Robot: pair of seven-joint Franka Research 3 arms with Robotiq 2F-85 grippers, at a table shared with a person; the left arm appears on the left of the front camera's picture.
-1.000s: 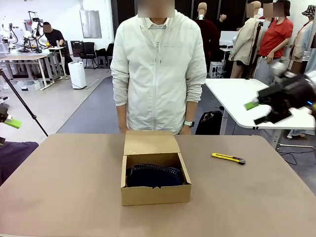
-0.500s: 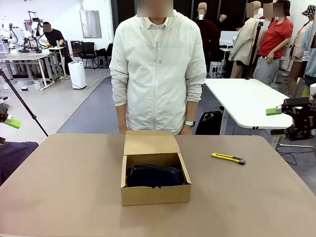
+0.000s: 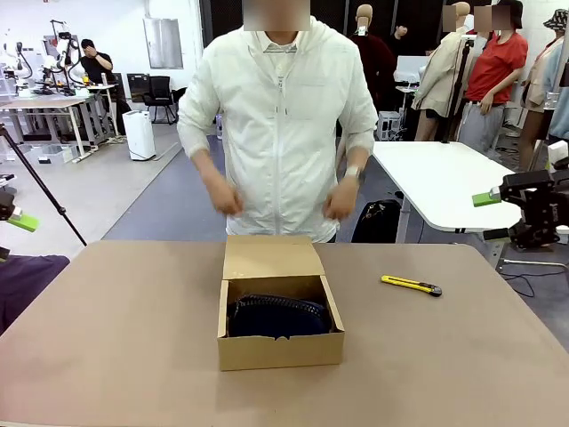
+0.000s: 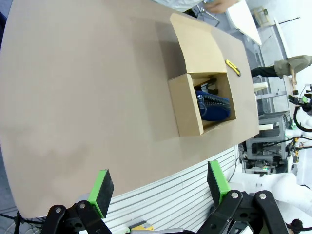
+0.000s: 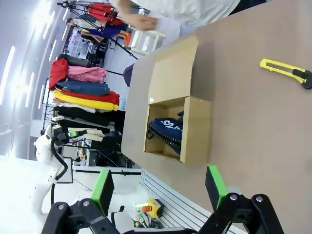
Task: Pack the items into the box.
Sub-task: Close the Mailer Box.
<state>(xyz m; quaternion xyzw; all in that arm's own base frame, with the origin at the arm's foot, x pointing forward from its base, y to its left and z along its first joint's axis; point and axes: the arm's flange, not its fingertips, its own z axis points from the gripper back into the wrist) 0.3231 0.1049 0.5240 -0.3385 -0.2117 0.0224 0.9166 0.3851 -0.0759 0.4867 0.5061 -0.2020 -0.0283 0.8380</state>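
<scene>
**Packing close to complete, lid not yet shut.** The box [image 3: 280, 349], a shallow carton of plain brown cardboard with crisp folded walls, stands at the middle of the desk [image 3: 124, 338]. Its hinged flap [image 3: 270, 258] lies back toward the person [image 3: 283, 133], whose hands are raised clear of it. The pouch [image 3: 279, 316], soft navy fabric with a ribbed top, lies inside and covers most of the floor. In the left wrist view a dark shape [image 4: 208, 85] beside it may be the stapler, though this cannot be told for sure. A yellow utility knife [image 3: 411, 285] lies well apart on the robot's right. The left gripper [image 4: 159, 183] and right gripper [image 5: 159, 187] hang off to the sides, jaws wide and empty. The step judged in hand is closing. The flap is best pushed from its free edge over the hinge while the other jaws steady the light front wall. The yielding pouch should sit below the rim first, or the lid may spring up.
</scene>
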